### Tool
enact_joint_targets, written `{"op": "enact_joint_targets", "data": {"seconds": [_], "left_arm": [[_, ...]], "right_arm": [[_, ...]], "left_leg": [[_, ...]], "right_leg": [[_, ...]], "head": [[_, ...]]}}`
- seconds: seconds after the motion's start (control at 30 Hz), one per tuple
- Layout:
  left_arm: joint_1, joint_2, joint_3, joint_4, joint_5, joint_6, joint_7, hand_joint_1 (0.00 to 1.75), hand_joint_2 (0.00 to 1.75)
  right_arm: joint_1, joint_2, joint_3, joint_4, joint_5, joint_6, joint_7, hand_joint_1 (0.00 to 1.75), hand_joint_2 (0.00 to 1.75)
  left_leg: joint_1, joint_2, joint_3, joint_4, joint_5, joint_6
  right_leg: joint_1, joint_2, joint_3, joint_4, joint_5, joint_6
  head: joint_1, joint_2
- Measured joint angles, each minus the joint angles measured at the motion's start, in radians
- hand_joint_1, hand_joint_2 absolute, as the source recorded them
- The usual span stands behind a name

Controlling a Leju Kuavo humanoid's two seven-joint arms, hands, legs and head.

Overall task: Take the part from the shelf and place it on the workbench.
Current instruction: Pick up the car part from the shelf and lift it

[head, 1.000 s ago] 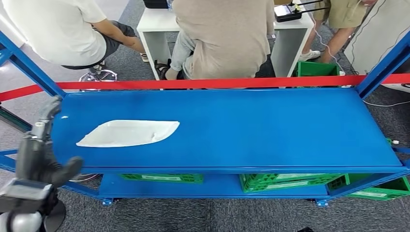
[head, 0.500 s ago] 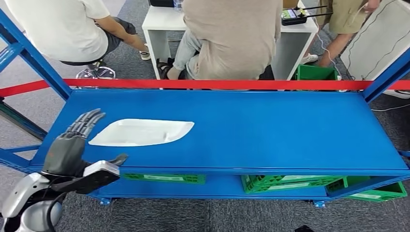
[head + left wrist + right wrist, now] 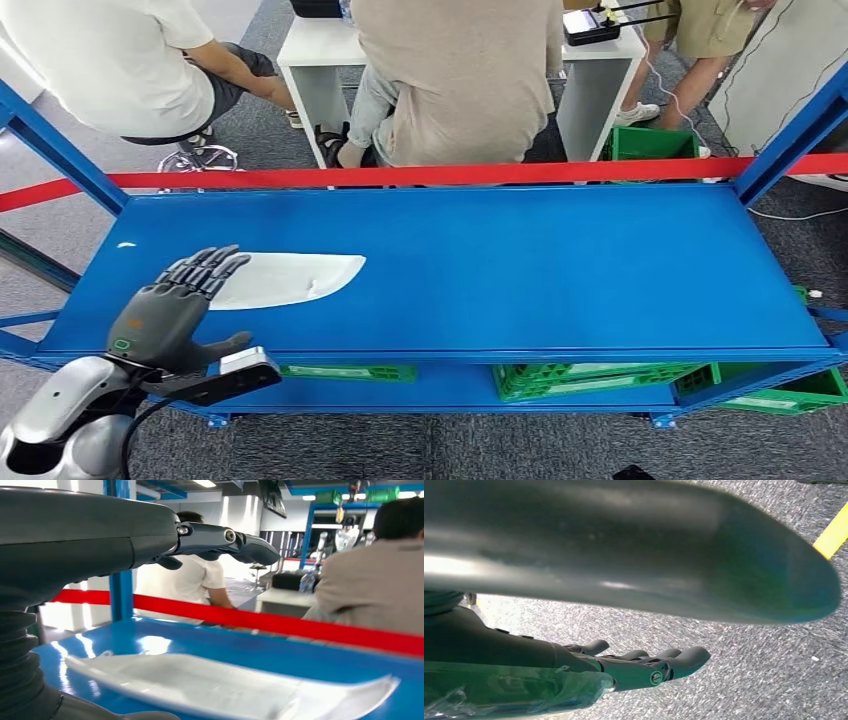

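The part (image 3: 285,278), a flat white leaf-shaped piece, lies on the top deck of the blue shelf (image 3: 560,270), toward the robot's left and nearer the front edge than the red rail (image 3: 420,175) at the back. The left hand (image 3: 170,310) hovers over the part's near-left end w/ fingers (image 3: 215,268) spread and stretched fwd, thumb out to the side, holding nothing; fingertips overlap the part's left tip in the head view, but contact can't be confirmed. In the left wrist view the fingers (image 3: 225,537) sit well above the part (image 3: 215,687), palm facing down, so prob. no touch yet. Flat open pose makes sense: the part is thin and wide, so the hand likely needs to come down over an edge and close round it rather than pinch from above. Approach stage, grasp not yet made; workbench placement all ahead. The right hand (image 3: 644,665) hangs over grey carpet (image 3: 744,670), fingers loosely extended, nothing in them, seemingly not needed for this pick. People (image 3: 460,70) sit w/ backs to the shelf beyond the rail, by a white table (image 3: 320,60). Green crates (image 3: 590,378) sit on the lower deck. Risk: thin part may slide on the slick deck when nudged.
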Motion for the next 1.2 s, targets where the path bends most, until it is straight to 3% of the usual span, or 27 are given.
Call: {"op": "enact_joint_targets", "data": {"seconds": [0.03,0.07,0.17,0.23,0.3,0.37,0.43,0.5,0.53,0.57,0.63,0.7,0.73,0.87,0.93,1.0,1.03,1.07,1.1,1.17,1.2], "left_arm": [[-0.002,0.009,-0.008,0.008,-0.02,-0.005,0.008,0.0,1.75],[-0.006,0.019,-0.017,0.018,-0.042,-0.012,0.017,0.0,1.75],[-0.024,0.053,-0.041,0.041,-0.104,-0.033,0.048,0.0,1.75],[-0.034,0.072,-0.054,0.052,-0.145,-0.045,0.069,0.0,1.75],[-0.038,0.088,-0.063,0.064,-0.181,-0.055,0.084,0.0,1.75],[-0.042,0.099,-0.068,0.074,-0.208,-0.066,0.094,0.0,0.87],[-0.047,0.108,-0.072,0.083,-0.229,-0.078,0.099,0.0,0.0],[-0.051,0.115,-0.075,0.096,-0.244,-0.088,0.101,0.0,0.0],[-0.052,0.118,-0.076,0.104,-0.251,-0.091,0.101,0.0,0.0],[-0.054,0.121,-0.078,0.112,-0.258,-0.093,0.101,0.0,0.0],[-0.063,0.124,-0.081,0.127,-0.268,-0.094,0.101,0.0,0.0],[-0.077,0.126,-0.084,0.142,-0.273,-0.094,0.101,0.0,0.0],[-0.083,0.128,-0.084,0.147,-0.275,-0.093,0.1,0.0,0.0],[-0.1,0.132,-0.089,0.165,-0.283,-0.091,0.099,0.0,0.0],[-0.11,0.132,-0.09,0.176,-0.289,-0.087,0.099,0.0,0.0],[-0.118,0.133,-0.09,0.193,-0.296,-0.085,0.099,0.0,0.0],[-0.119,0.133,-0.09,0.203,-0.299,-0.084,0.099,0.0,0.0],[-0.121,0.133,-0.09,0.211,-0.301,-0.084,0.099,0.0,0.0],[-0.123,0.133,-0.09,0.218,-0.305,-0.083,0.099,0.0,0.0],[-0.133,0.134,-0.086,0.229,-0.311,-0.083,0.099,0.0,0.0],[-0.14,0.135,-0.084,0.234,-0.314,-0.084,0.099,0.0,0.0]], "right_arm": [[0.0,-0.002,0.001,0.002,0.0,0.0,0.0,0.0,0.0],[0.0,-0.004,0.002,0.006,0.0,-0.001,0.001,0.0,0.0],[-0.003,-0.008,0.007,0.015,0.0,-0.001,0.001,0.0,0.0],[-0.005,-0.012,0.008,0.021,0.0,-0.002,0.0,0.0,0.0],[-0.006,-0.016,0.008,0.028,0.0,-0.003,-0.001,0.0,0.0],[-0.008,-0.019,0.009,0.034,0.0,-0.004,-0.004,0.0,0.0],[-0.01,-0.021,0.009,0.04,0.0,-0.006,-0.008,0.0,0.0],[-0.011,-0.023,0.01,0.045,0.0,-0.01,-0.012,0.0,0.0],[-0.01,-0.024,0.01,0.047,0.0,-0.012,-0.014,0.0,0.0],[-0.011,-0.025,0.01,0.049,0.0,-0.014,-0.016,0.0,0.0],[-0.012,-0.029,0.013,0.053,0.0,-0.018,-0.018,0.0,0.0],[-0.017,-0.031,0.017,0.059,0.0,-0.022,-0.019,0.0,0.0],[-0.018,-0.032,0.019,0.061,0.0,-0.024,-0.019,0.0,0.0],[-0.016,-0.034,0.026,0.07,0.0,-0.027,-0.02,0.0,0.0],[-0.017,-0.035,0.029,0.072,0.0,-0.03,-0.023,0.0,0.0],[-0.018,-0.037,0.032,0.075,0.0,-0.032,-0.026,0.0,0.0],[-0.017,-0.039,0.032,0.077,0.0,-0.033,-0.027,0.0,0.0],[-0.018,-0.04,0.033,0.079,0.0,-0.033,-0.029,0.0,0.0],[-0.018,-0.04,0.033,0.081,0.0,-0.034,-0.031,0.0,0.0],[-0.019,-0.041,0.036,0.086,0.0,-0.034,-0.036,0.0,0.0],[-0.02,-0.041,0.038,0.088,0.0,-0.035,-0.038,0.0,0.0]], "left_leg": [[0.0,0.0,-0.017,0.028,0.002,0.001],[0.0,0.0,-0.014,0.014,0.025,0.003],[-0.001,0.0,0.068,-0.163,0.121,0.015],[-0.002,0.0,0.102,-0.236,0.136,0.021],[-0.003,-0.001,0.104,-0.246,0.134,0.027],[0.0,0.0,0.107,-0.251,0.137,0.036],[0.003,0.001,0.109,-0.253,0.137,0.043],[0.002,0.001,0.109,-0.253,0.136,0.046],[0.002,0.001,0.11,-0.253,0.135,0.046],[0.003,0.001,0.112,-0.252,0.134,0.046],[0.004,0.0,0.117,-0.251,0.131,0.041],[0.0,-0.002,0.119,-0.248,0.126,0.032],[-0.003,-0.003,0.118,-0.247,0.126,0.028],[-0.002,-0.003,0.113,-0.238,0.116,0.013],[-0.001,-0.002,0.074,-0.157,0.067,0.004],[0.0,-0.001,0.005,-0.02,0.009,0.0],[0.0,-0.001,-0.02,0.026,0.0,0.0],[0.0,-0.001,-0.029,0.037,0.01,0.001],[0.0,-0.001,-0.019,0.011,0.037,0.003],[-0.001,-0.001,0.041,-0.116,0.109,0.009],[-0.001,0.0,0.071,-0.178,0.129,0.012]], "right_leg": [[0.0,0.0,0.0,0.0,0.0,-0.001],[0.001,0.0,0.001,0.0,-0.001,-0.001],[0.003,0.002,0.003,0.002,-0.003,0.004],[0.006,0.003,0.0,0.002,-0.003,0.014],[0.006,0.003,0.0,-0.002,-0.001,0.027],[0.005,0.001,-0.009,0.017,-0.017,0.038],[0.004,-0.002,-0.054,0.114,-0.07,0.045],[0.004,-0.003,-0.117,0.245,-0.122,0.049],[0.004,-0.003,-0.134,0.276,-0.126,0.049],[0.004,-0.003,-0.132,0.268,-0.109,0.05],[0.002,-0.004,-0.078,0.152,-0.04,0.05],[0.001,-0.003,-0.022,0.036,0.002,0.047],[0.001,-0.001,-0.01,0.01,0.006,0.042],[0.001,0.002,-0.009,0.003,0.006,0.014],[-0.001,0.0,-0.008,0.001,0.007,0.005],[0.0,-0.001,-0.008,0.001,0.006,0.001],[0.0,-0.001,-0.008,0.001,0.005,0.0],[0.0,-0.001,-0.007,0.001,0.005,0.0],[0.0,-0.001,-0.006,0.001,0.005,0.0],[0.001,0.0,-0.004,0.002,0.004,0.003],[0.003,0.0,-0.004,0.003,0.003,0.006]], "head": [[0.0,0.0],[0.0,0.0],[-0.001,0.0],[0.0,0.0],[0.001,0.0],[0.003,0.0],[0.008,0.0],[0.01,0.0],[0.011,0.0],[0.011,0.0],[0.012,0.0],[0.013,0.0],[0.012,0.0],[0.006,0.0],[0.001,0.0],[-0.002,0.0],[-0.002,0.0],[-0.002,0.0],[-0.002,0.0],[-0.002,0.0],[-0.002,0.0]]}}
